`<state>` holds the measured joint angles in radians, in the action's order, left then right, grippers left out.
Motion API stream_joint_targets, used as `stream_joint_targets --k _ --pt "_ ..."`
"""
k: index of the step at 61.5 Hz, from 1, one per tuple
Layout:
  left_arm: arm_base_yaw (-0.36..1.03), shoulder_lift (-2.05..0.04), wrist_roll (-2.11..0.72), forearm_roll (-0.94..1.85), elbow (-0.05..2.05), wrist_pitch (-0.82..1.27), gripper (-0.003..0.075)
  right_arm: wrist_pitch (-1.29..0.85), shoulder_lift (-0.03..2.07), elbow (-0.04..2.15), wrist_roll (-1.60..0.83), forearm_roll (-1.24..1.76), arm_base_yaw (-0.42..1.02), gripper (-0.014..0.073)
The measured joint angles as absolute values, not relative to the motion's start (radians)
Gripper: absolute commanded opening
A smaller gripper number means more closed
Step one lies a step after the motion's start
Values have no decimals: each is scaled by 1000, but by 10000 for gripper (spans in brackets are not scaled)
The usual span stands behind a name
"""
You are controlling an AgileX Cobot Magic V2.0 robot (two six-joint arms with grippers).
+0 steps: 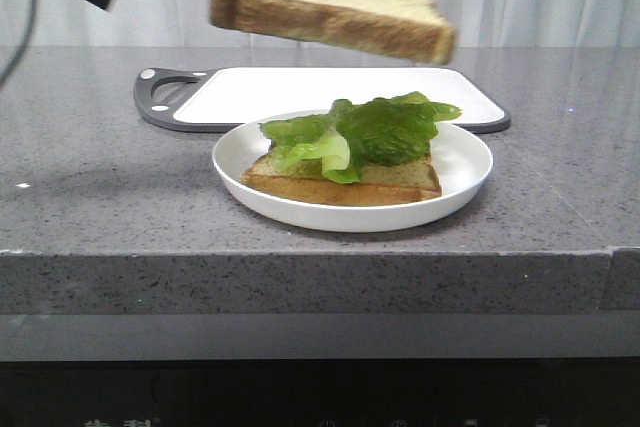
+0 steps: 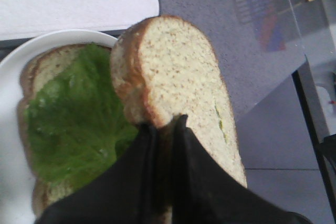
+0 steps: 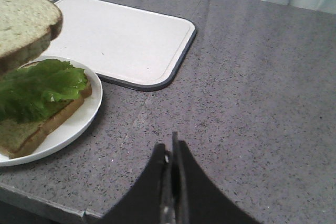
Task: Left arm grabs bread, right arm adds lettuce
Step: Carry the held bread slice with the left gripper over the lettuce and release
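The left end effector (image 2: 168,129) has its 2 fingers pinching the crust edge of the bread (image 1: 330,12), gripping it at 1 end so the broad face stays free to land flat. In the front view the slice hangs in the air, tilted slightly, above and a little behind the plate (image 1: 470,162), not touching anything below. From the left wrist view it overlaps 1 side of the lower stack, so it seems poised as the top layer and probably needs to be centred before it goes down.

The right end effector (image 3: 172,153) has its fingers pressed together with nothing between them, and it hovers over bare worktop (image 3: 262,77), well apart from the plate. That looks like a deliberate stand-off, leaving the space above the plate to the other arm.

The lettuce (image 1: 365,129) lies on the thinner slice (image 1: 345,185) in the plate, covering most of its face, with a ruffled edge spilling over toward the front and 1 tip reaching past the far side. Its part of the job therefore appears done. Behind the plate, the white cutting board (image 1: 320,92) lies flat on the worktop with nothing on it.

A floppy leaf could shift or bunch if the bread comes down at an angle.
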<state>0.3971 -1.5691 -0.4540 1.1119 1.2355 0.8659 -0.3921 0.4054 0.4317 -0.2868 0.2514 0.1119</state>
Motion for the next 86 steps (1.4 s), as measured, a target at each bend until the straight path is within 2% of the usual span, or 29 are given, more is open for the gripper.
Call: stream_joint_targets --k 27,33,38,52,58,80,86 --pt "397 -1708 -484 1133 1278 909 -18 -392 405 432 -287 251 112 -63" --pt "397 -1728 -484 1112 1278 911 7 -392 405 432 -287 251 112 -63" --pt "397 -1742 -484 1100 1278 913 69 -392 405 432 -287 251 112 -63" --pt "393 -1747 -484 1073 1279 919 351 -392 405 432 -287 251 112 -63" --pt "384 -1747 -484 1064 1279 930 414 -392 405 432 -287 251 112 -63" --pt "291 -1659 -484 996 1279 986 413 -392 405 432 -287 248 112 -63" --pt "264 -1615 -484 961 1279 989 330 -392 405 432 -287 245 112 -63"
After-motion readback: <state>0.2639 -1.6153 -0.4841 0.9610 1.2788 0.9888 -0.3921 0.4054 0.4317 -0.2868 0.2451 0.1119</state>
